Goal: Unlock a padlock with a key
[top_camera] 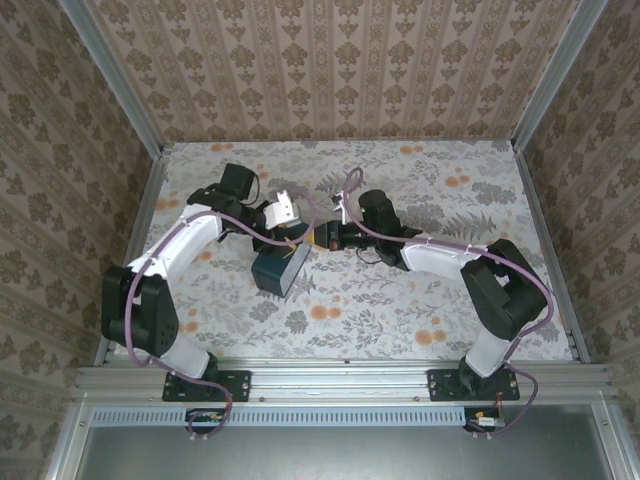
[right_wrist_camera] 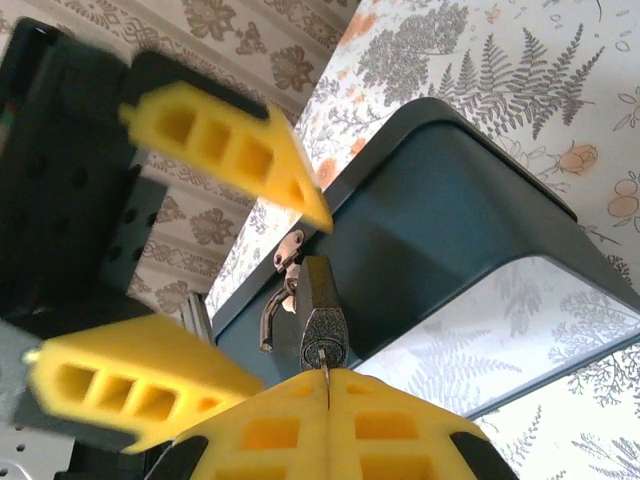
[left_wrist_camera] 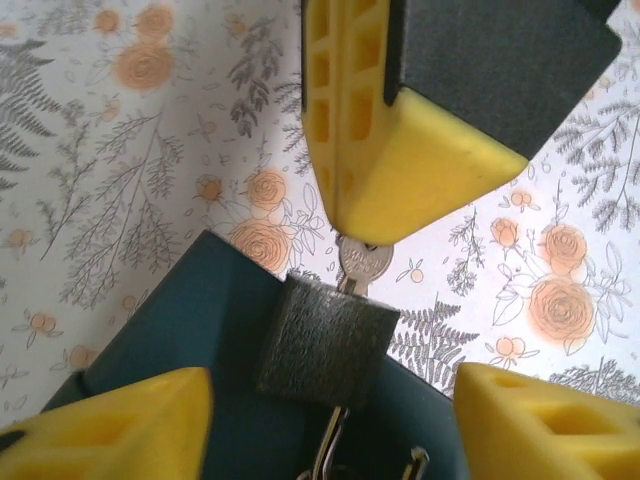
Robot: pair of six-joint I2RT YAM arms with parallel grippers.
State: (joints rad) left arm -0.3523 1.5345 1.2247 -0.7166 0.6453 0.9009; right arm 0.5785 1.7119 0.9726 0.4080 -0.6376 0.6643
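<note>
My right gripper (right_wrist_camera: pixel 328 390) pinches the key (left_wrist_camera: pixel 362 262), seated in the padlock (left_wrist_camera: pixel 325 345) straight ahead; my left gripper (left_wrist_camera: pixel 332 395) straddles it, spread. Rotate about the key's axis, never sideways.

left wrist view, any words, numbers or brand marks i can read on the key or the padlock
Key head: faint stamped marks, too blurred to read.
Padlock body: no text visible on its dark face.
Blue box: no text visible.
So nothing here can be quoted.
</note>
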